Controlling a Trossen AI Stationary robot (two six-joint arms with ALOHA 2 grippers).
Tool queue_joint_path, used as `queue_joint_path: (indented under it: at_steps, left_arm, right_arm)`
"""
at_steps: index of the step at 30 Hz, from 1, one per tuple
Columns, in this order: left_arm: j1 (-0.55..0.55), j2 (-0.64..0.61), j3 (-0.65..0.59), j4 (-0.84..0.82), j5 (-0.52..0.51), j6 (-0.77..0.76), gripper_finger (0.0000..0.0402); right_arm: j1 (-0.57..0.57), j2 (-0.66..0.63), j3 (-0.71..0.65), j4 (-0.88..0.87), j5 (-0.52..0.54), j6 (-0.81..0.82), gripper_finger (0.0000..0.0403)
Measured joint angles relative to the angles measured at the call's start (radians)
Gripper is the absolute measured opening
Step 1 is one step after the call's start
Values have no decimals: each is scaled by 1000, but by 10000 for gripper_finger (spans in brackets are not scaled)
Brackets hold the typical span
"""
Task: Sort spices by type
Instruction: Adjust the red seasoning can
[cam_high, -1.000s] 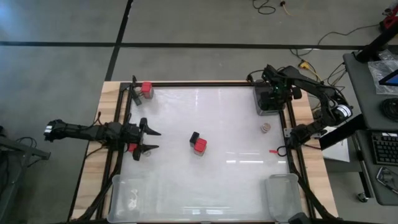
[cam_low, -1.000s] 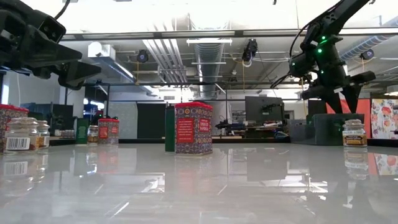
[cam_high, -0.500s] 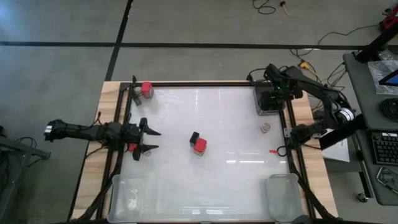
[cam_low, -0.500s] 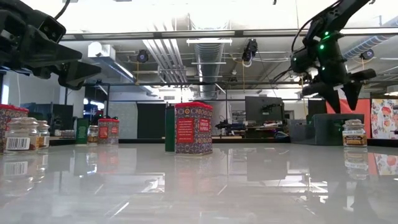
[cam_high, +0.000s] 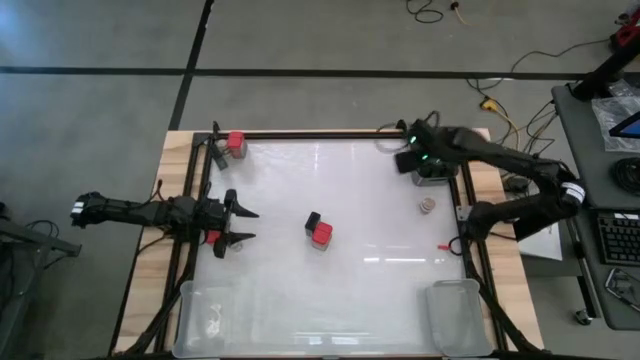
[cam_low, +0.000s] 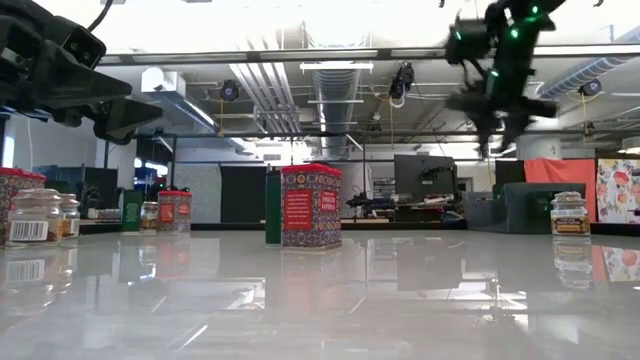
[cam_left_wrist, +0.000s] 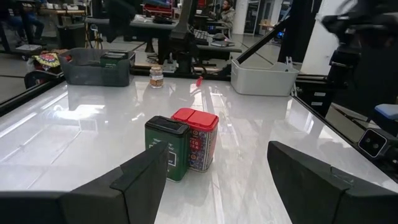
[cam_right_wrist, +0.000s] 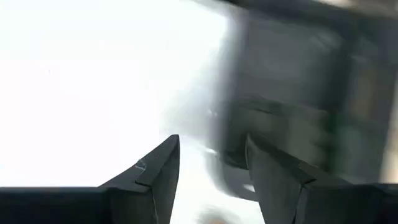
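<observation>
Glossy white table (cam_high: 380, 290) under an open-ceilinged workshop; both grippers (cam_high: 240, 225) (cam_high: 408, 160) spread, empty.

Overhead camera looks straight down, low camera level across; both share the red-topped jar (cam_high: 321, 235) mid-table

2 tins (cam_high: 318, 230) stood touching at frame centre; 2 tins (cam_high: 236, 143) upper left; round jar (cam_high: 427, 205) right of centre; bins (cam_high: 455, 315) at both lower corners.
</observation>
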Motion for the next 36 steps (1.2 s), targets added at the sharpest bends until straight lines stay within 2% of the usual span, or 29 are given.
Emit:
queue_joint_path:
  at_steps: [4, 7, 12, 17, 23, 26, 29, 36]
  left_arm:
    - [0, 0, 0, 0, 0, 0, 259]
    - [0, 0, 0, 0, 0, 0, 259]
    - [0, 0, 0, 0, 0, 0, 259]
    - [0, 0, 0, 0, 0, 0, 259]
    - [0, 0, 0, 0, 0, 0, 259]
    - [0, 0, 0, 0, 0, 0, 259]
    - [0, 0, 0, 0, 0, 0, 259]
    - [0, 0, 0, 0, 0, 0, 259]
  right_arm:
    - [292, 23, -34, 266, 142, -48, 161]
    - [466, 58, -65, 462, 223, -126, 156]
    - [623, 171, -70, 655, 243, -155, 165]
    - [697, 330, -12, 740, 238, -157, 198]
    - [742, 509, 167, 728, 228, -270, 244]
    - [740, 569, 270, 676, 174, -310, 268]
    - [722, 622, 355, 614, 177, -343, 283]
    - [703, 706, 473, 432, 177, -376, 280]
